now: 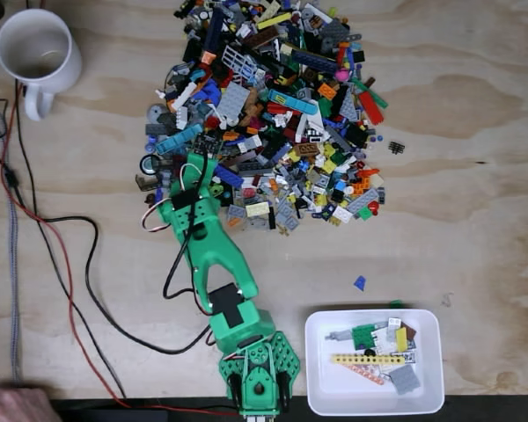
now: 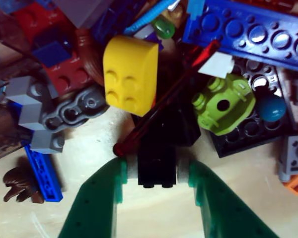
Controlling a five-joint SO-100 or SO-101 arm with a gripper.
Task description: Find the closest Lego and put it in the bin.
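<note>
My green gripper [image 1: 199, 165] reaches into the near left edge of a big heap of mixed Lego [image 1: 273, 114]. In the wrist view the gripper [image 2: 157, 171] is open, and its two green fingers [image 2: 102, 198] straddle a black Lego piece [image 2: 157, 158] lying on the wood at the heap's edge. A thin pale gap shows on each side of the piece. A yellow curved brick [image 2: 129, 72], a lime green round part [image 2: 223, 104] and a dark red translucent rod [image 2: 164, 106] lie just beyond. The white bin [image 1: 321, 387] stands at the near right, beside the arm's base, holding several pieces.
A white mug [image 1: 37, 48] stands at the far left corner. Red and black cables [image 1: 66, 264] trail over the wood on the left. A lone small blue piece [image 1: 359, 283] lies between heap and bin. In the wrist view a blue beam [image 2: 42, 173] and a brown piece [image 2: 20, 186] sit at the left.
</note>
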